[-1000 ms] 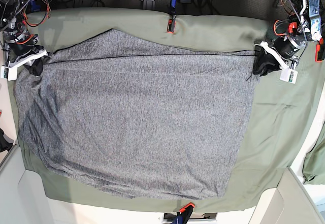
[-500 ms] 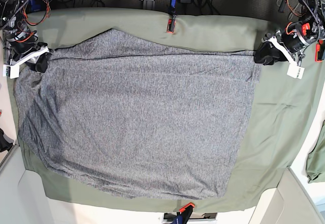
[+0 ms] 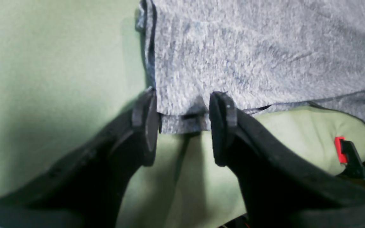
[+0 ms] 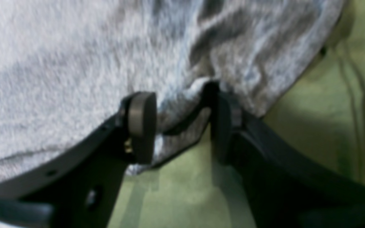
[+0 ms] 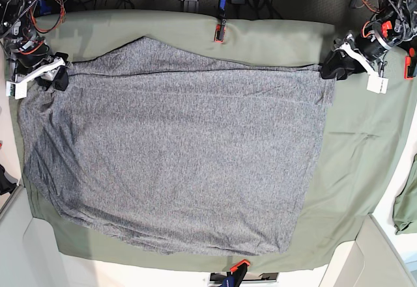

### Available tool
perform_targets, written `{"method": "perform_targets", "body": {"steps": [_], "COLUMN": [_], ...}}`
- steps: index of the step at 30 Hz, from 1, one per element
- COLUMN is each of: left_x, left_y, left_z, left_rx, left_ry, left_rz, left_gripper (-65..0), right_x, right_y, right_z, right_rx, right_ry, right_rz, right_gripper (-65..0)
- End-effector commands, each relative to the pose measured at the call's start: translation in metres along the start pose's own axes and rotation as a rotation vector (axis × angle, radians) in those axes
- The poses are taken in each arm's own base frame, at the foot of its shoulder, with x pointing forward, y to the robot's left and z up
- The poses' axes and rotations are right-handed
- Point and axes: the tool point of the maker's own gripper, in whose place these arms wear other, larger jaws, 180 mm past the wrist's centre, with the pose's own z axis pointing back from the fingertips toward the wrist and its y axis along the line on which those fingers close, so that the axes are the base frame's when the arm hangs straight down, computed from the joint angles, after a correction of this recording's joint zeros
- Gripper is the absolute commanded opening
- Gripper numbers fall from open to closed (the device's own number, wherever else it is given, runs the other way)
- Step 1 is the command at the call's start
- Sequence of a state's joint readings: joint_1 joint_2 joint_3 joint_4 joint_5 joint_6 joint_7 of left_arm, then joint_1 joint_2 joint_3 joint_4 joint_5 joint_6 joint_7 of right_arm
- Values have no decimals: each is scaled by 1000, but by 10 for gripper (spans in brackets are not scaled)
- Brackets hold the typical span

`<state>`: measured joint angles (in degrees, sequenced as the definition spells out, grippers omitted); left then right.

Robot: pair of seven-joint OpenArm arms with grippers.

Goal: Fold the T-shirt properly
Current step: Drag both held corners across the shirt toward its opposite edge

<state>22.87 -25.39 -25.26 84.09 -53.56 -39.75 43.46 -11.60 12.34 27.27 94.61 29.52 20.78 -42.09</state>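
Grey T-shirt (image 5: 176, 150) flat | right wrist view blurred | sleeves unseen

The heather-grey, finely speckled knit T-shirt (image 5: 176, 157) is soft matt cloth, its surface slightly fuzzy and lightly creased; the olive-green table cloth (image 5: 352, 163) beneath it is a smoother, matt woven fabric with shallow folds; the black fingers (image 3: 144, 117) of the left gripper (image 3: 182, 126) look like matt hard plastic; the right gripper (image 4: 179, 126) has similar dull black plastic, one pad (image 4: 141, 120) faced in smooth grey.
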Motion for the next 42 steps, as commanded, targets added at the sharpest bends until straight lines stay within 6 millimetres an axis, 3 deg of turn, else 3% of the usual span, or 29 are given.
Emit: {"method": "perform_targets", "body": {"steps": [1, 9, 16, 19, 21, 29, 37, 42], "left_x": [-1, -5, -5, -5, -7, -2, -13, -12], "left_y": [2, 4, 3, 3, 4, 9, 2, -1], "left_z": [3, 2, 2, 1, 1, 0, -9, -11], "left_rx": [9, 20, 19, 18, 20, 46, 38, 31], "left_ry": [23, 38, 36, 31, 34, 7, 52, 42], "left_rz": [-25, -35, -32, -28, -22, -56, -102, -102], "left_gripper": [-357, -357, -357, -310, -284, -284, -284, -286], "right_x": [13, 29, 21, 25, 28, 22, 16, 2], "right_y": [-2, -19, -40, -43, -42, -24, -21, -24], "right_z": [4, 21, 32, 31, 31, 17, 13, 4], "right_rx": [-2, -44, -110, -115, -113, -90, -98, -97], "right_ry": [-40, -79, -85, -116, -135, -95, -79, -61], "right_rz": [11, -16, -28, -29, -28, 34, 27, -22], "right_gripper": [-355, -355, -355, -355, -355, -355, -355, -355]}}
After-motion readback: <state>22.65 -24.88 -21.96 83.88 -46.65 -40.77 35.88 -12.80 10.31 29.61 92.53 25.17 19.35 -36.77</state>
